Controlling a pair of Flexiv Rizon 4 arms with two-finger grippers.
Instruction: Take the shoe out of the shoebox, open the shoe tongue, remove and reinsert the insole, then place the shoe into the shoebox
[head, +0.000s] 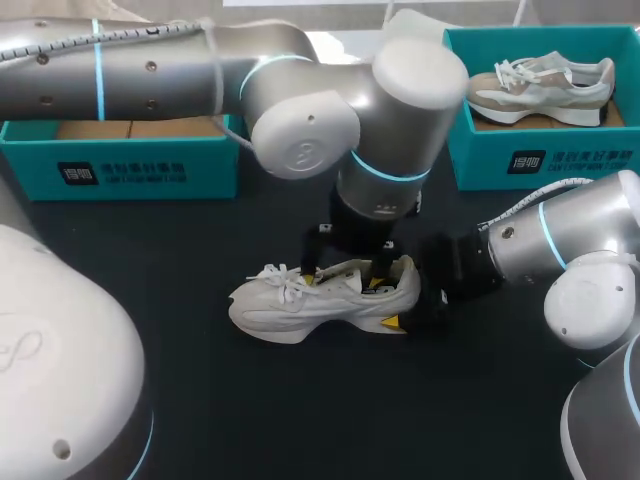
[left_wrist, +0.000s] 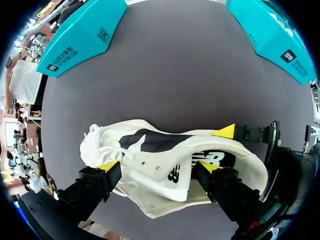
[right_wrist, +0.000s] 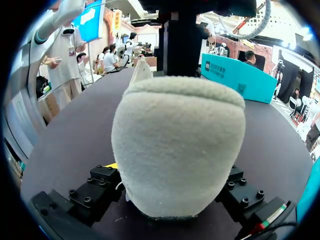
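A white shoe (head: 300, 305) lies on its sole mid-table, toe toward my left arm's side. My left gripper (head: 350, 268) hangs straight down over its opening and is open. In the left wrist view one finger (left_wrist: 100, 177) stands outside the laced side and the other finger (left_wrist: 220, 180) is over the black insole (left_wrist: 215, 159), with the white tongue (left_wrist: 170, 172) between them. My right gripper (head: 415, 300) comes in from the heel end. Its fingers (right_wrist: 97, 187) press both sides of the fuzzy heel (right_wrist: 180, 145), so it is shut on the shoe.
A teal shoebox (head: 120, 165) stands at the back left. A second teal box (head: 545, 155) at the back right holds another beige shoe (head: 540, 88). The black table (head: 330, 410) lies bare in front of the shoe.
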